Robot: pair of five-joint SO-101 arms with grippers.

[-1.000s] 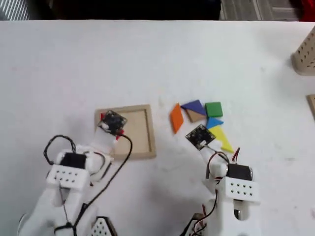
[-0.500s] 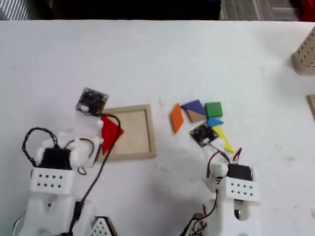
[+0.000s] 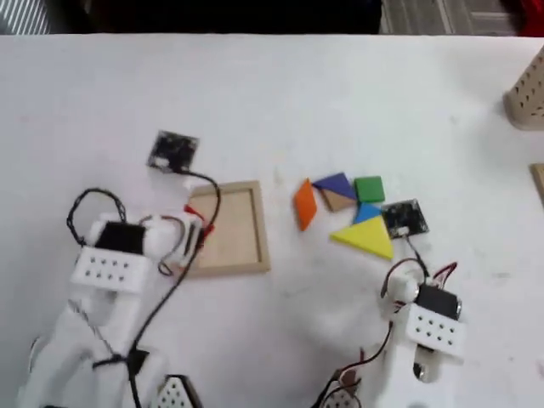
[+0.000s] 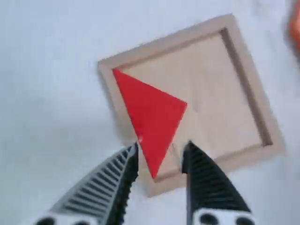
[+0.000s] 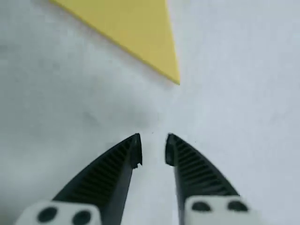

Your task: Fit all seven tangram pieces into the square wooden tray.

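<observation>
spotted wooden tray (image 3: pixel 263 228) on white table (image 3: pixel 272 93), at about 8 o'clock of table middle.

found red triangle (image 4: pixel 151 111) lying in tray. long edge flat along the 9 o'clock wall, long axis 12-to-6, square corner pointing to 3 o'clock into the tray floor. far sharp tip tucked in the 11 o'clock corner; near sharp tip reaching onto the 6 o'clock rim.

left claw (image 4: pixel 161 147) over that near tip, jaws apart, one either side of it. cannot tell whether one finger touches the red edge.

logged six loose pieces at tray's 3 o'clock, clustered on table: orange piece (image 3: pixel 304 204) nearest tray, long axis 12-to-6, leaning slightly; purple triangle (image 3: pixel 334 184), tan triangle (image 3: pixel 338 201), green square (image 3: pixel 369 189), small blue triangle (image 3: pixel 368 212) packed close together.

yellow triangle (image 3: pixel 367 236) at 6 o'clock of cluster, long edge on the near side running roughly 9-to-3, square corner pointing to 12 o'clock, at the blue one.

right claw (image 5: pixel 153 138) over bare table just off the yellow triangle's sharp tip, jaws narrowly apart, nothing between them.
</observation>
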